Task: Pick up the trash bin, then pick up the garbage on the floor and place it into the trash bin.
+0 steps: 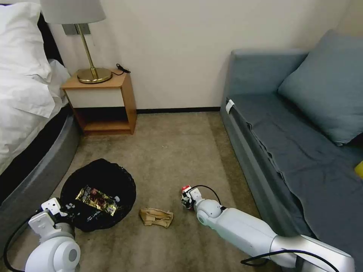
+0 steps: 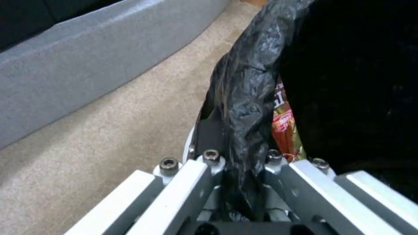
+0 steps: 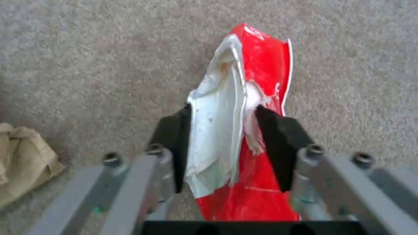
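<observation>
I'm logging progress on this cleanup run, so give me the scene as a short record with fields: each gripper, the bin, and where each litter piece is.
left gripper: shut on the trash bin's bag-covered rim, near the bed
right gripper: fingers either side of the red-white packet on the carpet, touching it
in bin: snack wrapper, bottle cap end beside it
on floor: tan paper, between bin and packet
carpet: no other litter seen

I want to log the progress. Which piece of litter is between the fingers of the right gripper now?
The red-white packet: the right gripper has its fingers on both sides of it. The tan paper lies free on the carpet, and the snack wrapper is inside the bin.
</observation>
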Available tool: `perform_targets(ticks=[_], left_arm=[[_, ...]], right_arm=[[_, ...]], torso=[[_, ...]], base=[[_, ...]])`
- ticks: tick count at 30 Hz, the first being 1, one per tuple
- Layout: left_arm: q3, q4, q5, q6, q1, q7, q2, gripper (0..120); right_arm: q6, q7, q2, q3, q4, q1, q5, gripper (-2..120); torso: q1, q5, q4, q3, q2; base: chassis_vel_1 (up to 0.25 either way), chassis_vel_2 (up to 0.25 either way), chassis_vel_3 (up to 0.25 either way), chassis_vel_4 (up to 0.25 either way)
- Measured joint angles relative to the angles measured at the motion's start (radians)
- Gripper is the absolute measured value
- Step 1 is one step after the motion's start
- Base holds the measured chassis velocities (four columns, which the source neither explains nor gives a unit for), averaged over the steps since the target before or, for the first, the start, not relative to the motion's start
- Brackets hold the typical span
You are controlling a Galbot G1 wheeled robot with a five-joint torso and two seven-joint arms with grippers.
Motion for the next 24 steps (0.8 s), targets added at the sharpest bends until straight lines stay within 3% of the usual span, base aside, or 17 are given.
perform_targets(ticks=[11, 18, 24], left_arm=[[0.002, 0.005, 0.001, -0.002, -0.001, 0.001, 0.000, 3], [0.002, 0.008, 0.001, -0.003, -0.003, 0.001, 0.000, 3], [0.000, 0.008, 0.000, -0.003, -0.003, 0.001, 0.002, 3]], right_arm=[[0.017, -0.002, -0.006, 0.000, 0.014, -0.010, -0.002, 1], [0.023, 0.002, -0.021, 0.002, 0.040, -0.010, 0.006, 0], [0.028, 0.036, -0.100, 0.073, 0.191, 0.015, 0.059, 0]], torso=[[0.000, 0.0000, 0.0000, 0.000, 0.000], [0.000, 0.0000, 0.0000, 0.000, 0.000], [0.000, 0.0002, -0.0001, 0.000, 0.000]], base=[[0.000, 0.000, 0.000, 0.000], [0.000, 0.000, 0.000, 0.000], [0.000, 0.000, 0.000, 0.000]])
